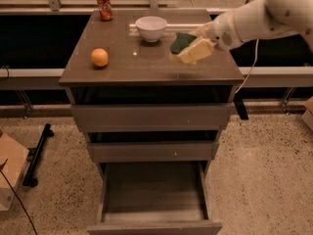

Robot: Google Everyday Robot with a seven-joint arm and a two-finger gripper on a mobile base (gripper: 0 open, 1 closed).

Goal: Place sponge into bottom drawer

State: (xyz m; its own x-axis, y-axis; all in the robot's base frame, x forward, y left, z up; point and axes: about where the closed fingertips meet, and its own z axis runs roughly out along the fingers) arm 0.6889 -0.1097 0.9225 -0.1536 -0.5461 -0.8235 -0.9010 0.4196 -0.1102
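Note:
The sponge (pixel 182 42), dark green top showing, is tilted and held just above the right side of the cabinet top (pixel 132 65). My gripper (pixel 195 50) reaches in from the right on the white arm, and its pale yellow pads (pixel 199 48) are closed against the sponge. The sponge's yellow foam is hard to tell apart from the pads. The bottom drawer (pixel 154 192) is pulled out at the foot of the cabinet, its flat floor bare, well below the gripper.
An orange (pixel 100 57) lies on the left of the cabinet top. A white bowl (pixel 151 28) and a red can (pixel 103 5) stand at the back. The top drawer (pixel 151 116) and middle drawer (pixel 152 151) sit above the open one. A cardboard box (pixel 10 173) is on the floor at left.

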